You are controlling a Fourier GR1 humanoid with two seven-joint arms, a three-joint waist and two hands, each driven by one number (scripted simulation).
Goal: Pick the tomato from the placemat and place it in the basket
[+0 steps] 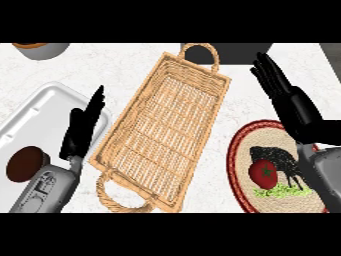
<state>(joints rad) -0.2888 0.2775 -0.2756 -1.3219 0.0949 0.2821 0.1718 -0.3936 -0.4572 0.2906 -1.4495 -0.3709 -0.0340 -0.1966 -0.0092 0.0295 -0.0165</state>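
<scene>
The tomato (262, 171) lies on the placemat (241, 145) at the near right edge of the worktop (129, 60), nearer than and left of the right robot hand (291, 102), which is open, empty, fingers straight and pointing far. The left robot hand (77, 132), likewise open and empty, sits well apart to the left of the basket (165, 125). The tomato is round and shows no long axis or heading; the basket's long axis runs near-to-far, tilted right.

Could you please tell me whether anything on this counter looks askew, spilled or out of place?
Only the basket stands out a little: it lies diagonally across the counter. The tomato sits on the placemat; nothing looks spilled or damaged.
</scene>
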